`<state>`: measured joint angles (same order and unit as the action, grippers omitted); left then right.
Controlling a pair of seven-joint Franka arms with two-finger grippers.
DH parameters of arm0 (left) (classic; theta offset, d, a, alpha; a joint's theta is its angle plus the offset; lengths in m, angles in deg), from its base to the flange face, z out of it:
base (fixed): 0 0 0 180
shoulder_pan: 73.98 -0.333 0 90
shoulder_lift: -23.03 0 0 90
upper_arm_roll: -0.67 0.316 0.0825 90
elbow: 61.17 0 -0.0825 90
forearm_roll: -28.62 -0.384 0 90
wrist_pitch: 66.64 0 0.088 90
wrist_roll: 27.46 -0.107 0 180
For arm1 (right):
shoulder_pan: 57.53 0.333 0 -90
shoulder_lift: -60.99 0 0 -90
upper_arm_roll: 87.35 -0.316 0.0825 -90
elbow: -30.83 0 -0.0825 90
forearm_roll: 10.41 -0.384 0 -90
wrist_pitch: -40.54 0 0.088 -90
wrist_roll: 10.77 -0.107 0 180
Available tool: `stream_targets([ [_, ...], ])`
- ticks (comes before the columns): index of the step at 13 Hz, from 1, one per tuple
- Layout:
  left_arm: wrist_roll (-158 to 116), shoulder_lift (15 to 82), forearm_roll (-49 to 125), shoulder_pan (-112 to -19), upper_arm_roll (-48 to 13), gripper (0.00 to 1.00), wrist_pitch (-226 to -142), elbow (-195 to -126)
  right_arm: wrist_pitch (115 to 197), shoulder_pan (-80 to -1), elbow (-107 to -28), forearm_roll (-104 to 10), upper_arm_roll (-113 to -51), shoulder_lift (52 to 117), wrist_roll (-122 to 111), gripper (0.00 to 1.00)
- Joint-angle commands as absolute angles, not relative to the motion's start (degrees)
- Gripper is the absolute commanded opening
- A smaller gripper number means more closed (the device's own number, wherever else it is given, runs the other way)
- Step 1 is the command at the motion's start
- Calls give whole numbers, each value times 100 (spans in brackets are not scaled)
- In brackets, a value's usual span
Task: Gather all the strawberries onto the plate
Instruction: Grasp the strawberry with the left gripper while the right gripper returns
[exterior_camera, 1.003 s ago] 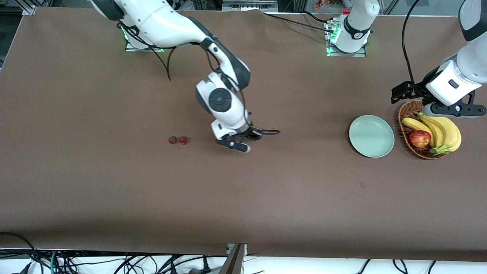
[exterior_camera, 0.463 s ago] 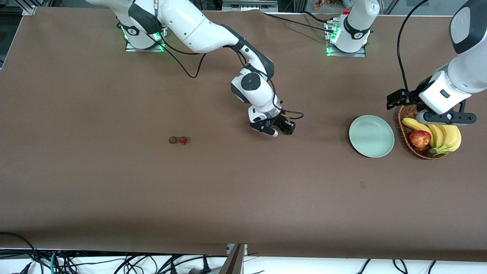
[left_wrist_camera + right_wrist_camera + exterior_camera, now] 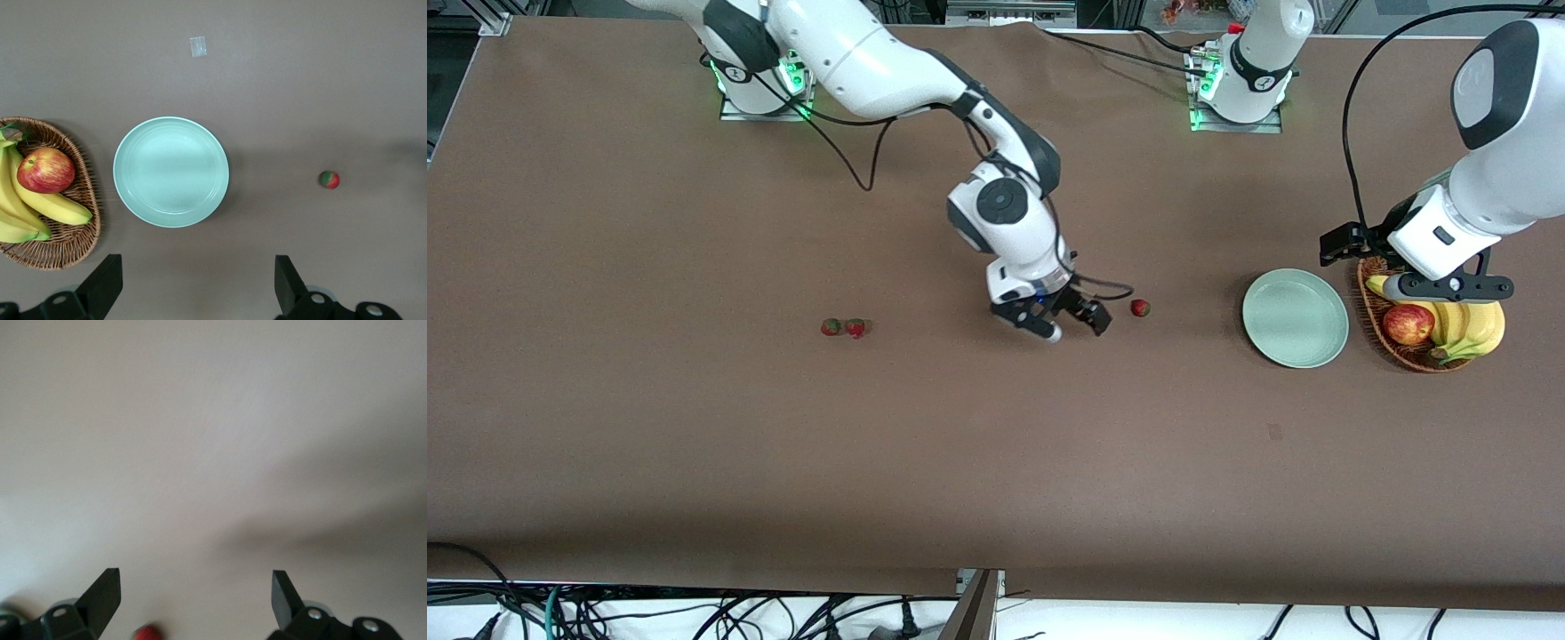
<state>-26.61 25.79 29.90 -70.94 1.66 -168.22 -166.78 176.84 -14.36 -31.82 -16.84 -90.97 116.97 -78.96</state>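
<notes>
I am hanging my right jaws (image 3: pixel 1074 325) wide and empty beside the small red strawberry (image 3: pixel 1140 308) on the brown bench (image 3: pixel 996 462), my left jaws (image 3: pixel 1405 267) waiting wide and empty over the brown wicker basket (image 3: pixel 1369 307), and I should be going back for the other two, leaving the berry I just let go of for my left hand to carry to the pale mint-green round plate (image 3: pixel 1296 318).

Both arms are glossy white with rounded link housings and dark grey to black joint bands. The right arm (image 3: pixel 925 76) carries a round dark grey cap with a concentric ring on its wrist housing; a thin black cable loops from the upper links along the forearm to the wrist. The left arm (image 3: pixel 1485 187) bears a large black oval panel on its upper link and a black cable arcing above it. Each base sits on a metal plate lit green. Black, wedge-shaped fingers (image 3: pixel 100 283) mount on brackets with silver screws.
</notes>
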Motion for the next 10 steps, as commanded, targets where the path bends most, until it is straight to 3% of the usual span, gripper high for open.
stream_targets([
  [1,-2738,2452,3135,-7108,120,100,-17157,-17023,16372,-1936,-3324,-1613,-9130,11145,-6575,100],
  [5,-1661,2461,3143,-7081,-625,100,-18245,-17892,14955,-2386,-3412,-1121,-8614,10898,-4501,100],
  [10,-7,2461,3064,-7108,-1847,100,-19905,-19149,15206,-2800,-4956,-1726,-8348,10257,-3590,95],
])
